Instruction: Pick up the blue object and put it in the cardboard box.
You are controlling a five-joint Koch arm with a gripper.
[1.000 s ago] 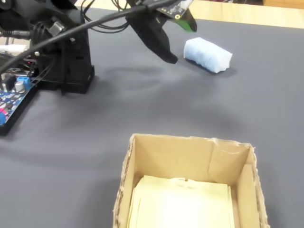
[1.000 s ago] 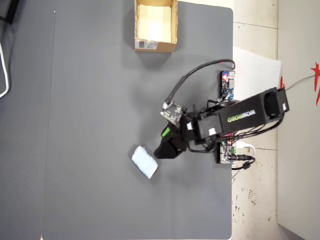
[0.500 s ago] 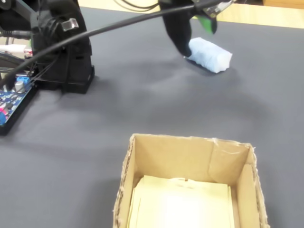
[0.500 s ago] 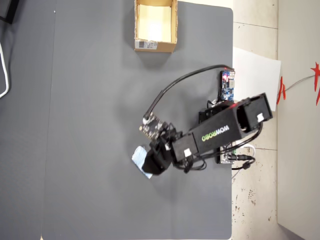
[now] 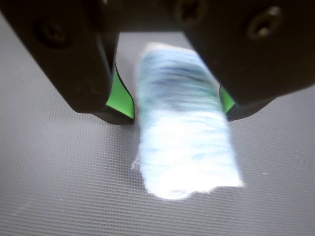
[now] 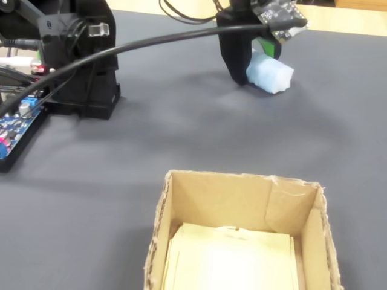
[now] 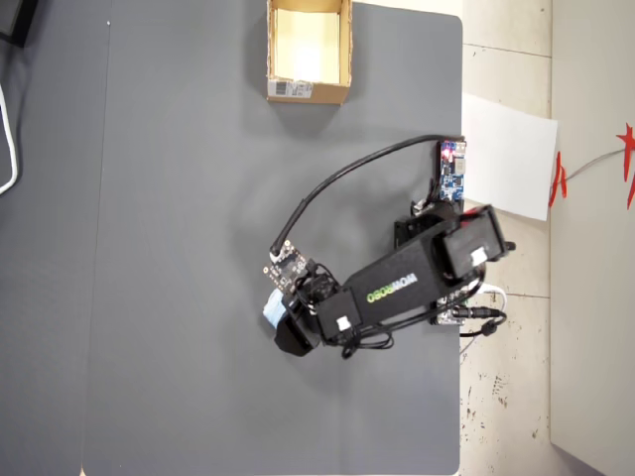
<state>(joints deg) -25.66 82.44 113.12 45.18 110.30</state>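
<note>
Dark grey textured matting covers the table (image 7: 198, 248), which stands on a pale tiled floor (image 7: 506, 79). At the 12 o'clock edge of the overhead view sits the cardboard box (image 7: 308, 91), open at the top, with a pale yellowish inside and a white label on the outer side facing 6 o'clock. In the fixed view the same box (image 6: 305, 226) fills the 6 o'clock part of the picture.

Well apart from it, toward 6 o'clock of the overhead view's centre, the black arm (image 7: 397, 288) reaches from its base at 3 o'clock out to the blue object (image 7: 271, 309). In the wrist view the tool (image 5: 177, 110) straddles that pale blue-white fuzzy lump (image 5: 184, 132): two black jaws with green inner pads (image 5: 120, 96), one at 9 o'clock of it and one at 3 o'clock. A sliver of grey mat shows between the 9 o'clock pad and the lump (so the jaws stand parted, not clamped). The lump lies on the mat. In the fixed view it (image 6: 271, 74) peeks out at 3 o'clock of the tool (image 6: 253, 60).

A white paper sheet (image 7: 508, 157) and a small circuit board (image 7: 452, 169) lie by the table's 3 o'clock edge.
</note>
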